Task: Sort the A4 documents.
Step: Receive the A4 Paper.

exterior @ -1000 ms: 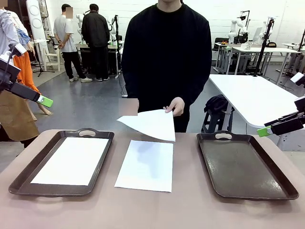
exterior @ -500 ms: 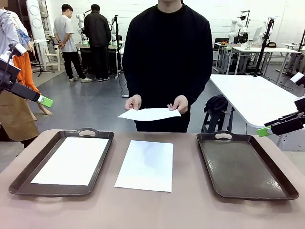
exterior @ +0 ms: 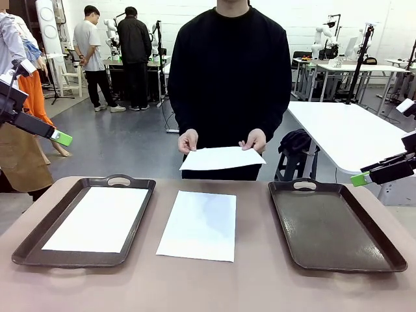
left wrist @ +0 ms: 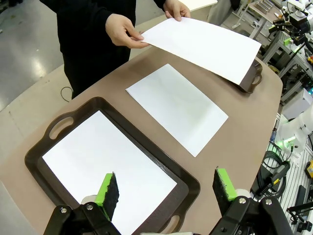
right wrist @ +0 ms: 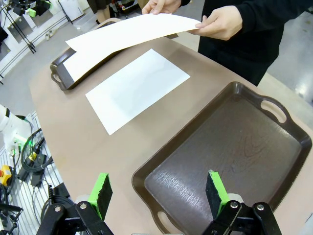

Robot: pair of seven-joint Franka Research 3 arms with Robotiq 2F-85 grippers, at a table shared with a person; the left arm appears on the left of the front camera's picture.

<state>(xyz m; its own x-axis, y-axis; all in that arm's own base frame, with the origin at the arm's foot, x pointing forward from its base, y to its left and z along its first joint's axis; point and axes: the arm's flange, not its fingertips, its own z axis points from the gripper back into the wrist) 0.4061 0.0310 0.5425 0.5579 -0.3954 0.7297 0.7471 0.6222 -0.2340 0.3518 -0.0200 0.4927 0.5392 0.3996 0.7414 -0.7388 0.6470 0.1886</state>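
Three A4 documents are in view. One white sheet [exterior: 198,225] [left wrist: 178,107] [right wrist: 137,88] lies flat on the table between the two trays. Another sheet [exterior: 97,218] [left wrist: 107,166] rests inside the left tray [exterior: 26,240] [left wrist: 54,132]. Beyond the far edge, the person's two hands hold the third sheet [exterior: 221,158] [left wrist: 205,41] [right wrist: 127,32] level above the table. My left gripper [exterior: 62,137] [left wrist: 165,186] hangs open high over the left tray. Over the bare right tray [exterior: 335,224] [right wrist: 234,147], my right gripper [exterior: 361,179] [right wrist: 157,190] is open too.
The brown table [exterior: 260,286] has bare surface along its near edge and between the trays. A white table [exterior: 344,130] stands behind on the right. Other people stand far back on the left.
The person took the tilted sheet in both hands, levelled it and shifted it slightly to the right. Both arms stayed still.
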